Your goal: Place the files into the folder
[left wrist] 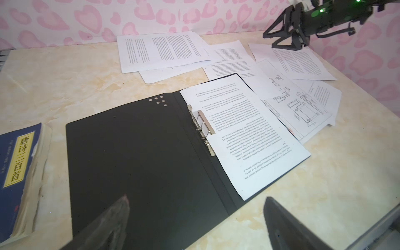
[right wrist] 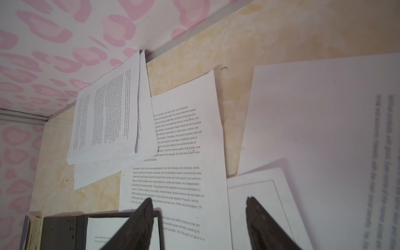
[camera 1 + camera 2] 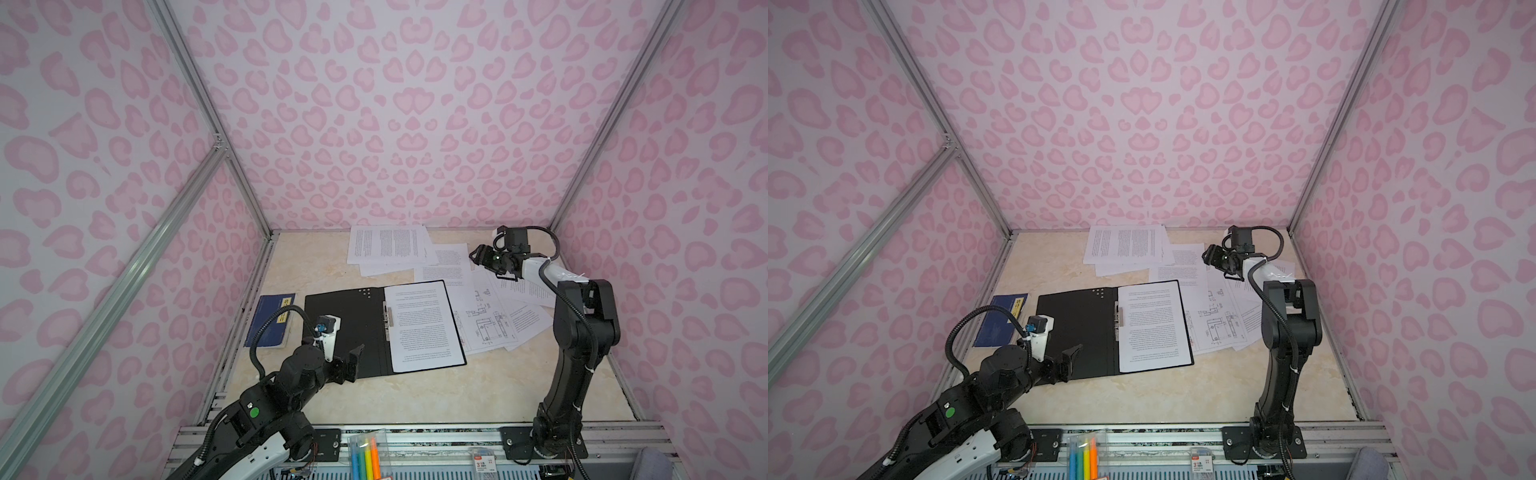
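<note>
I see the folder (image 3: 347,328) lying open near the counter's (image 3: 415,399) middle, black inside up, one printed sheet (image 3: 424,324) on its right half beside the metal clip (image 3: 388,313). The remaining files (image 3: 486,307) lie scattered toward the far right corner. My left gripper (image 3: 353,363) hangs spread wide over the folder's near edge. My right gripper (image 3: 478,254) (jaws apart, seemingly empty) hovers above the loose sheets. A blue booklet (image 3: 272,318) sits left.

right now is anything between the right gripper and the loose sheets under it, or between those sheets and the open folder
Nothing visible. The right gripper hangs open above the loose sheets with only air between. The folder lies open beside them, one sheet already in it.
</note>
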Robot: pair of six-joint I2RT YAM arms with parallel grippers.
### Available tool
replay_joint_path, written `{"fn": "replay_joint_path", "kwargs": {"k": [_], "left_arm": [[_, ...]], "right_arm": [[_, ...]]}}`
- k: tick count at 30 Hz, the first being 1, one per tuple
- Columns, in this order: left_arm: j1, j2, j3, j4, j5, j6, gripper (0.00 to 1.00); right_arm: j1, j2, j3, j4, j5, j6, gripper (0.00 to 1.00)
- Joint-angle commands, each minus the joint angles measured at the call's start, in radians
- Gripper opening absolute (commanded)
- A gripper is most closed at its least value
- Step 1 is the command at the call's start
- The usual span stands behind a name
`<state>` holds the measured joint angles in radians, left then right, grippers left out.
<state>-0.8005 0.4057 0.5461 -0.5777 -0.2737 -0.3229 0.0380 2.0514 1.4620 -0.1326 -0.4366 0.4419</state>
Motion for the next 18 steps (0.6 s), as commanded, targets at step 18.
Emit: {"fn": "replay_joint_path", "kwargs": {"k": [18], "left_arm": [[0.000, 0.037, -0.037, 0.242, 0.120, 0.050, 0.98]], "right_arm": [[-0.022, 0.455, 0.537, -0.166, -0.242, -0.012, 0.72]]}}
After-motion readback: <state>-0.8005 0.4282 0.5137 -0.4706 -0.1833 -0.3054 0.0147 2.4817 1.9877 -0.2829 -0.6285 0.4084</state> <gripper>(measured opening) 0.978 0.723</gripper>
